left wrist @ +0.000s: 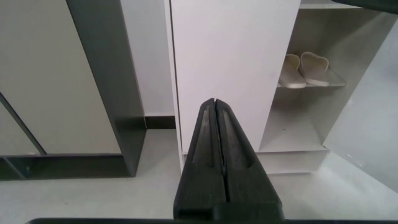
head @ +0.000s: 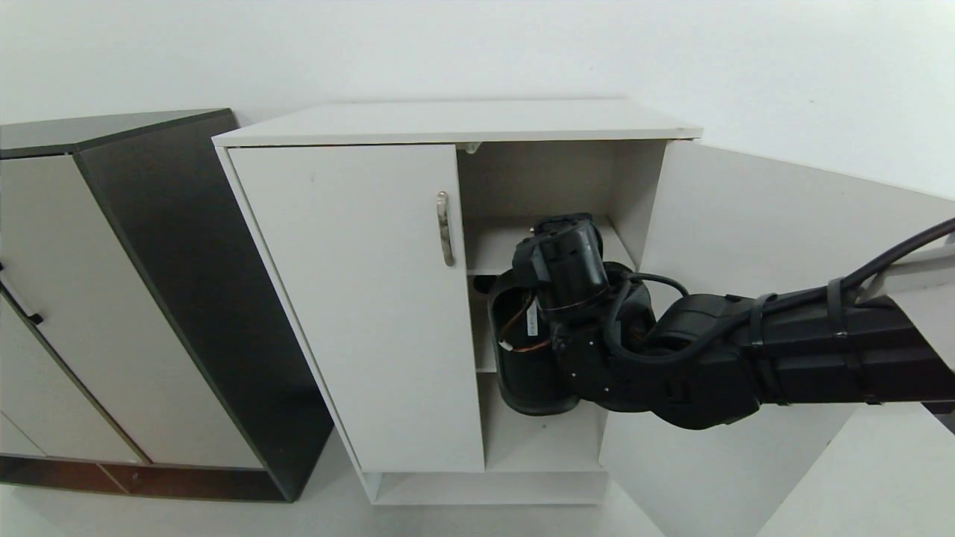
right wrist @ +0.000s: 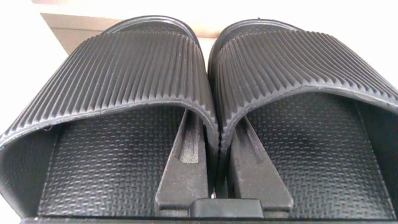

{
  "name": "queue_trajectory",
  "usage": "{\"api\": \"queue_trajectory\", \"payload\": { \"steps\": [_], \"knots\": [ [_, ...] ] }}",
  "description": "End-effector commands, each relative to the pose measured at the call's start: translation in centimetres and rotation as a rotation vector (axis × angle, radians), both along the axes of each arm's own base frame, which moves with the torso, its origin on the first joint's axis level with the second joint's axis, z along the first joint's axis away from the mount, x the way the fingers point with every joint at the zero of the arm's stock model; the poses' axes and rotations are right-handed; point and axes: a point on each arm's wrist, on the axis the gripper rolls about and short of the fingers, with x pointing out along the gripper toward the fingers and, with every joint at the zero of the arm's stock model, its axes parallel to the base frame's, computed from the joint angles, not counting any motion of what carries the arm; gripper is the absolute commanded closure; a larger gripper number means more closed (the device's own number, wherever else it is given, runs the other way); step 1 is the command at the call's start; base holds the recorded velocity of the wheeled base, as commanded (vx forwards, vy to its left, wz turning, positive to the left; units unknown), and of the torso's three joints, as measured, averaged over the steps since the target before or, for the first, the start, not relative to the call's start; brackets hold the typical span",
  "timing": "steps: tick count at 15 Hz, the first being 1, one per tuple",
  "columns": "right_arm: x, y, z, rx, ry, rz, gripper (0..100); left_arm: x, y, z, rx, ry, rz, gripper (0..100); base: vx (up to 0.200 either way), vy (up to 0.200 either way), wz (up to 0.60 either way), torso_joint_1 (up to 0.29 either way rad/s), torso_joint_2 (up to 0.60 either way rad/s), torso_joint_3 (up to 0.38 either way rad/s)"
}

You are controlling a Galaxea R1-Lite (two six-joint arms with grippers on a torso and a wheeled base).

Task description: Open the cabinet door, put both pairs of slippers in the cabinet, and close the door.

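The white cabinet has its right door swung open and its left door closed. My right gripper is shut on the pair of black slippers, one finger inside each, pinching their inner walls together. In the head view the black slippers hang toes-up at the cabinet opening, level with the middle shelves. A pair of white slippers lies on a shelf inside the cabinet. My left gripper is shut and empty, low in front of the closed left door.
A dark cabinet with pale doors stands close to the left of the white one. The metal handle is on the closed left door. The open door takes up the space to the right. Pale floor lies in front.
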Motion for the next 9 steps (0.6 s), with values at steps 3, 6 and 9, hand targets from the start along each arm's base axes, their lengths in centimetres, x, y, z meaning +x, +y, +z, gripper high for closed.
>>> {"api": "queue_trajectory", "payload": {
  "steps": [3, 6, 9],
  "knots": [
    [0.09, 0.00, 0.26, 0.015, -0.015, -0.001, 100, 0.00, 0.00, 0.00, -0.001, 0.000, 0.001, 100, 0.200, 0.000, 0.00, -0.001, 0.00, 0.004],
    [0.01, -0.09, 0.47, 0.023, -0.022, -0.001, 100, 0.00, 0.00, 0.00, 0.000, 0.000, -0.001, 100, 0.200, 0.000, 0.00, 0.005, 0.00, 0.001],
    [0.08, -0.01, 0.48, 0.032, -0.027, -0.002, 100, 0.00, 0.00, 0.00, 0.000, 0.000, 0.001, 100, 0.200, 0.000, 0.00, 0.004, 0.00, 0.001]
  ]
}}
